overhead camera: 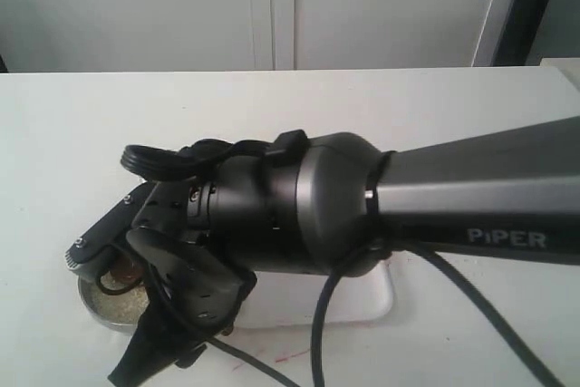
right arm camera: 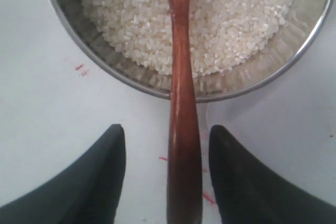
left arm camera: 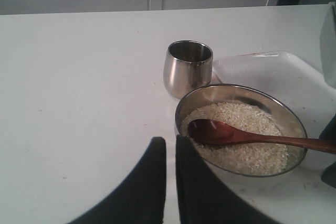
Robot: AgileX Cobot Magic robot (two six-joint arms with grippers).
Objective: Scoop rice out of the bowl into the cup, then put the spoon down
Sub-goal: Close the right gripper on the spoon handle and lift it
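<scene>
Right claw [right arm camera: 166, 128] about half open, handle of the spoon [right arm camera: 181, 103] running straight down the gap between its fingers [right arm camera: 100, 182], clear space either side, not gripped. Spoon long axis lines up with the claw: handle end toward the claw, round end away from it, lying in the rice [right arm camera: 236, 19]. Handle crosses the rim of the bowl [right arm camera: 105, 64] and sticks out over the white table [right arm camera: 42, 119], a few small red marks [right arm camera: 80, 68] there. Spoon is dark reddish brown, glossy wood, slim handle, hollow side up. Rice off-white, covers the bowl floor; bowl shiny steel, wide, shallow. Left claw [left arm camera: 169, 140] well above the table, almost closed, only a thin slit, holding nothing. Past the bowl stands the cup [left arm camera: 188, 69], upright, steel, just beside the rim, touching or not cannot tell. White tray [left arm camera: 262, 72] beside the cup, behind the bowl. From the room the dark right arm [overhead camera: 453, 197] reaches across from the right and hides most of the bowl
</scene>
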